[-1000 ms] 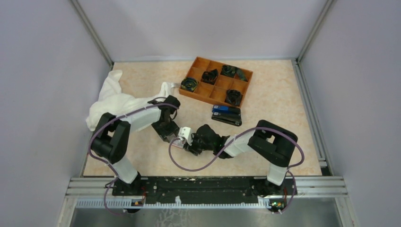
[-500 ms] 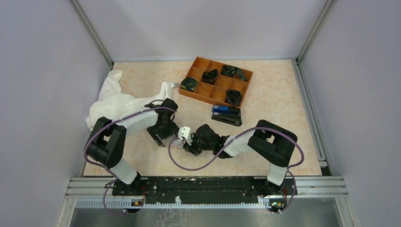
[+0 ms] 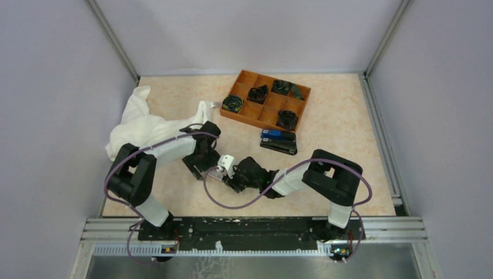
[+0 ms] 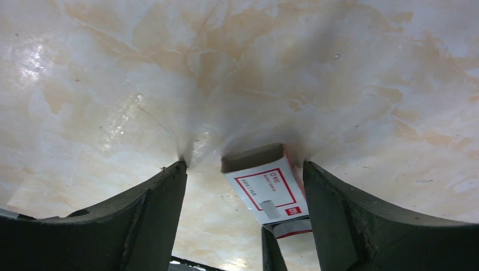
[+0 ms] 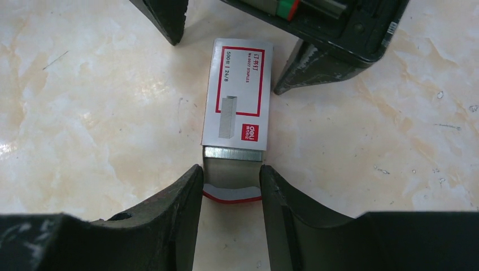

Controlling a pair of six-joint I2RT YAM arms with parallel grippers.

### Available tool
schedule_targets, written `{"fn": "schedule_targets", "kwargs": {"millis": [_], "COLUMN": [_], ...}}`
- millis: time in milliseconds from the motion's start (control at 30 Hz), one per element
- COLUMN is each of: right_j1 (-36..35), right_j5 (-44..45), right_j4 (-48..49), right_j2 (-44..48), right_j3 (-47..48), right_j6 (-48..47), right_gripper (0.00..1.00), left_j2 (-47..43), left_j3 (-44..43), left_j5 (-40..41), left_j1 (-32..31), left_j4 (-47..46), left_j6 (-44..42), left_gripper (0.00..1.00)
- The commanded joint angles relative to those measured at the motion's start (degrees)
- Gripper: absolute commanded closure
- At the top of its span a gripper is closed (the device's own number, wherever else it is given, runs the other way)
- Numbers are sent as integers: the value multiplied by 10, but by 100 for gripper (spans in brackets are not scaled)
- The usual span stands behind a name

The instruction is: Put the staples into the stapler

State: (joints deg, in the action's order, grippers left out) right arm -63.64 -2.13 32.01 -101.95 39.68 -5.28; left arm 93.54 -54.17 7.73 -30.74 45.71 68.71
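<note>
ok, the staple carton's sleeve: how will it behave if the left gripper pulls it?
Probably crushes easily: the sleeve is thin card, hollow at its open end. Likely slides off readily, since the staples already show where the right gripper pinches the tray. Shiny table: may skid.

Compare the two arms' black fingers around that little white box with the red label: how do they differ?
The left gripper has its fingers wide apart either side of the white cardboard carton with a red label; the right gripper has its fingers pinched on the carton's drawer end, where the silver-grey block of staples shows. The left gripper faces one end, the right gripper the opposite end. Both are black and two-fingered.
</note>
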Motion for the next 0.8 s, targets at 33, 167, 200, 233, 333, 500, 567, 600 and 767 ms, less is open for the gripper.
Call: {"fn": "schedule_targets", "kwargs": {"millis": [33,167,200,233,333,500,567,600,767], "right_j1": [-20,-26,-27,-27,-29,-34,-35,-35,-37], "right_j5": [66,86,88,89,96,96,97,96,95], "right_j4": [-10,-9,-7,-6,-4,-2,-3,-4,-7], "right_j2": [-16,-14,-14,-15,-14,-14,-14,-14,-10], "right_j3": [24,27,27,27,27,28,28,28,28], "right_j6": [47,58,60,62,69,66,66,66,62], "right_gripper": [59,59,59,59,59,59,59,59,59], "left_j2": [17,25,26,28,30,33,36,38,45], "left_j3": [-22,-23,-23,-22,-21,-25,-27,-28,-30], "left_j5": [0,-1,0,0,3,7,9,9,16], "left_j1": [-8,-9,-10,-10,-10,-10,-10,-10,-10], "left_j4": [10,10,10,10,9,8,7,6,7], "left_j6": [18,21,22,23,26,28,29,29,32], "left_gripper": [20,23,24,25,31,37,39,41,46]}}
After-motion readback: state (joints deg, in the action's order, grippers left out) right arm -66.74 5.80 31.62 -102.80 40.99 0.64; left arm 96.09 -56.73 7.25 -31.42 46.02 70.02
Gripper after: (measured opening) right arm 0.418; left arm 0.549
